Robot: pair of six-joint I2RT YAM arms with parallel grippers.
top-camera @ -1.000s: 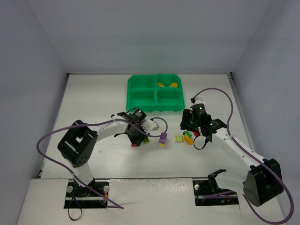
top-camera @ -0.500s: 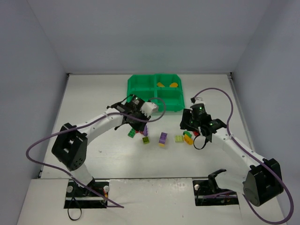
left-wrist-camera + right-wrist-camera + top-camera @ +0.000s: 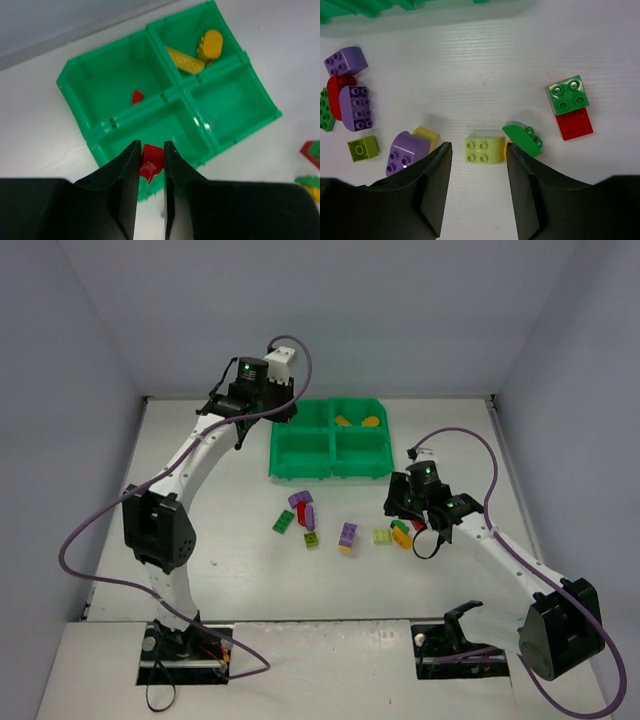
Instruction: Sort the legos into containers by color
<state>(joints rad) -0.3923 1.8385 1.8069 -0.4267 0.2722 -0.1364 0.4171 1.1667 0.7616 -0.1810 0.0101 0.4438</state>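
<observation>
The left gripper hangs above the far left corner of the green tray. Its arm is stretched long from its base at the near edge, up along the left side of the table. From above I cannot tell how its jaws stand. The right gripper sits low over the table, near the tray's front right corner, with its arm bent at the elbow and reaching inward. Two yellow bricks lie in the far right compartment. Loose bricks lie on the table between the arms, among them a purple brick.

From the left wrist, the fingers are pressed onto a small red brick, pinching it by its sides. It shows against the front wall of the tray's near left compartment. A second red piece lies in the far left compartment, against the divider.

From the right wrist, the right fingers are partly open and point down at the table. A lime brick lies between their tips, touching neither. A rounded green brick lies against its right side. Farther right, a square green brick touches a square red brick. The purple brick lies just off the left fingertip, against a pale yellow brick, with a small lime cube beyond it
</observation>
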